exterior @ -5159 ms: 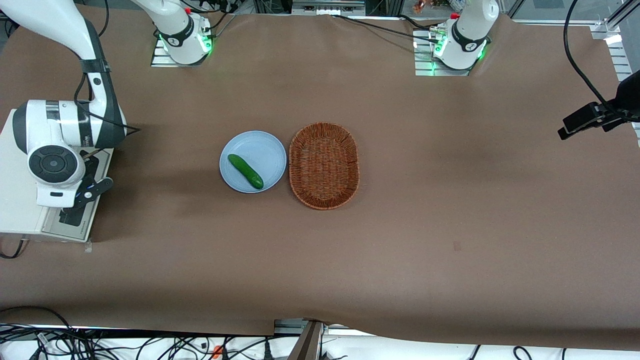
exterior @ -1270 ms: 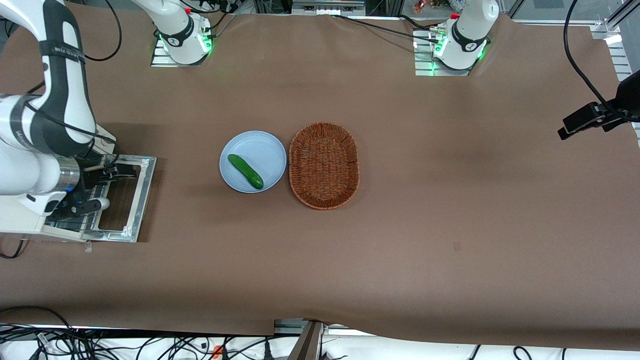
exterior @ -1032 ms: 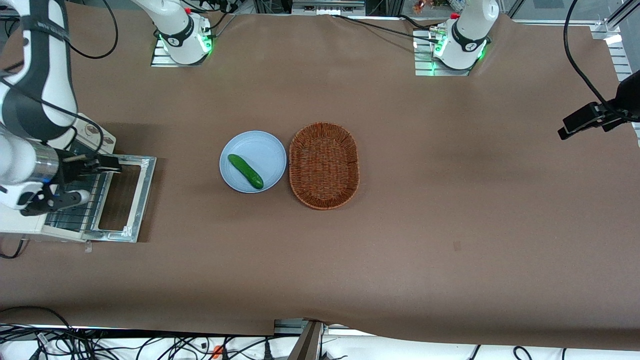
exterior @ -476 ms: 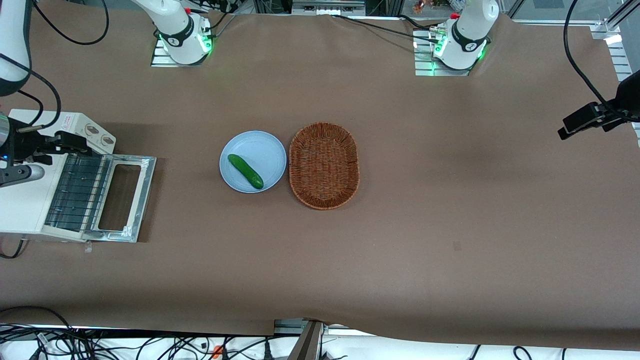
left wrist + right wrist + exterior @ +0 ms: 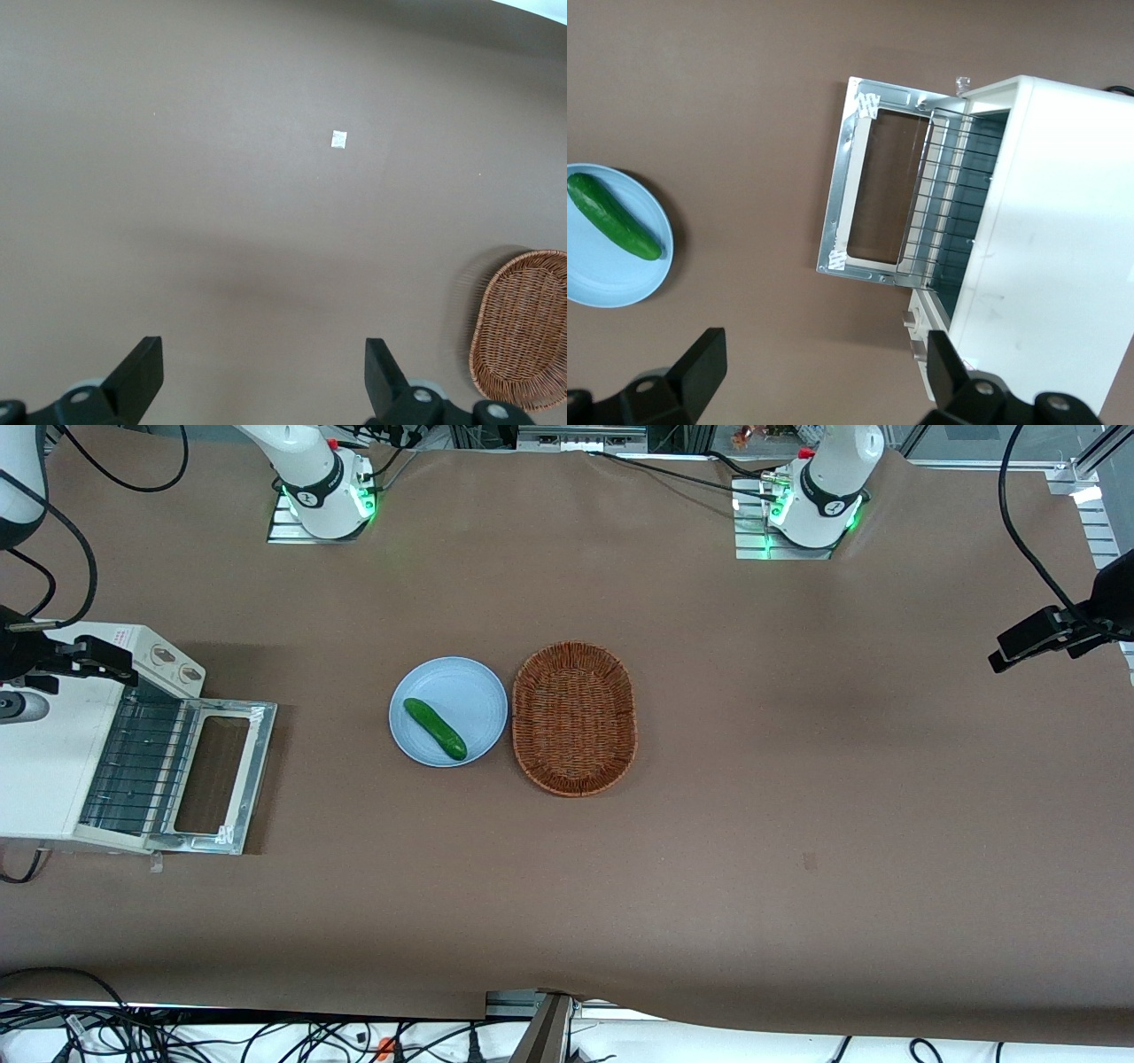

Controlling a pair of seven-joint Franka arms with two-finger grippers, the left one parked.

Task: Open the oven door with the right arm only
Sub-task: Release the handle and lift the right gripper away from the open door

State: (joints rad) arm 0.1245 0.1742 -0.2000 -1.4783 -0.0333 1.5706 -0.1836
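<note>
The white toaster oven [image 5: 44, 771] stands at the working arm's end of the table. Its oven door [image 5: 263, 762] is swung fully down and lies flat on the brown cloth, with the wire rack [image 5: 137, 762] exposed. The two knobs [image 5: 175, 666] show on the oven's face. My right gripper [image 5: 64, 682] is open and empty, raised above the oven's top, apart from the door. In the right wrist view the door [image 5: 835, 221], the oven [image 5: 1045, 230] and the gripper [image 5: 824, 363] all show; the jaws stand wide apart with nothing between them.
A light-blue plate [image 5: 469, 691] with a green cucumber [image 5: 435, 729] sits mid-table, beside a brown wicker basket [image 5: 574, 717]. The plate [image 5: 607, 279] and cucumber [image 5: 613, 217] also show in the right wrist view. Arm bases [image 5: 323, 487] stand at the table's edge farthest from the front camera.
The door went from shut to lying flat open. Over the last second my gripper let go, rose and drew back from the door over the oven's top.
</note>
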